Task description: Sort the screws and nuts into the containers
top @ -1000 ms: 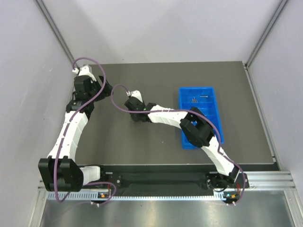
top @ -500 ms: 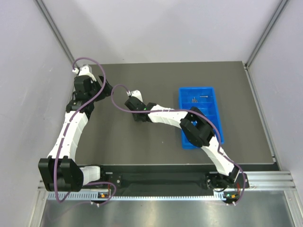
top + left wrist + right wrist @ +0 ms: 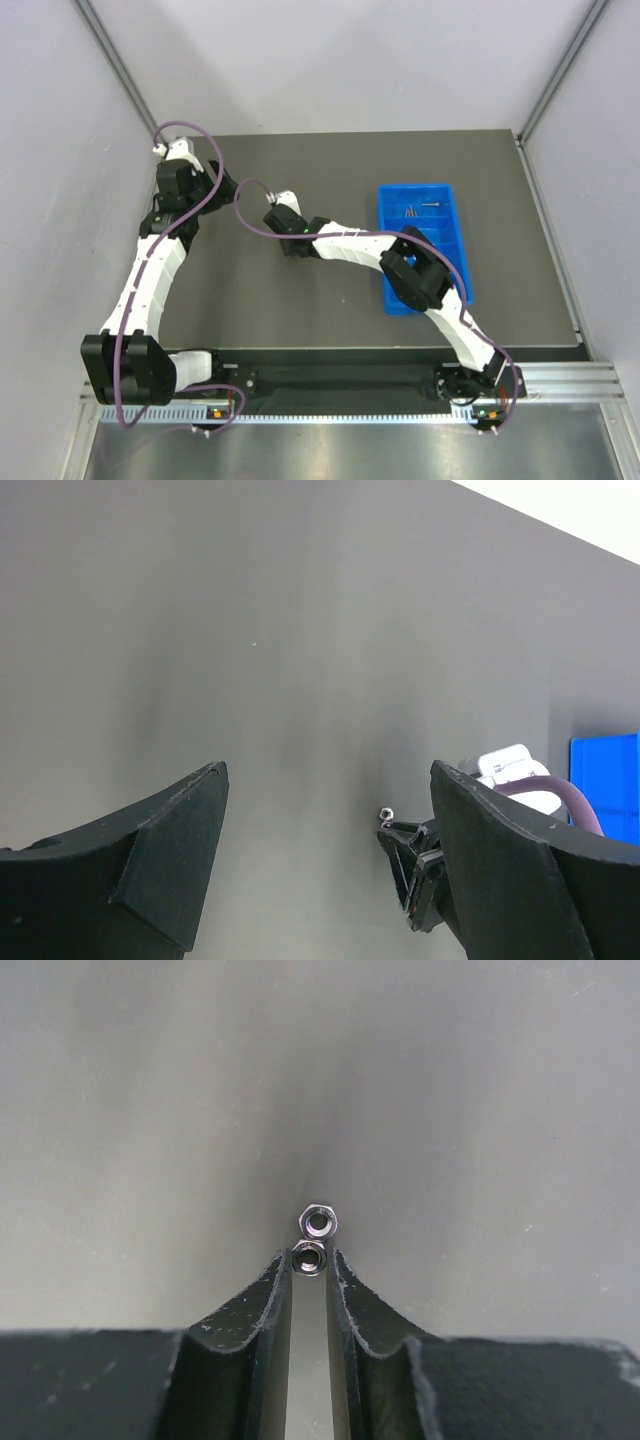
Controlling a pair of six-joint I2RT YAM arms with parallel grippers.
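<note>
1. Right wrist view: the right gripper [image 3: 310, 1266] has its jaws almost together and seems to pinch the near nut [image 3: 309, 1258] on the table [image 3: 150, 1110]. The far nut [image 3: 319, 1221] touches it at 12 o'clock.
2. The nuts are light, hard and slippery. It is best to grip across the flats.
3. The left gripper [image 3: 328, 770] hangs wide apart and empty.
4. From above, the nuts are too small to find. The tray [image 3: 430, 230] lies at 3 o'clock and is partly covered.

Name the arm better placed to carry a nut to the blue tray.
Right. The right claw pinches a nut at its tips, and sits nearer the blue tray; the left claw hangs open, empty, farther off.
</note>
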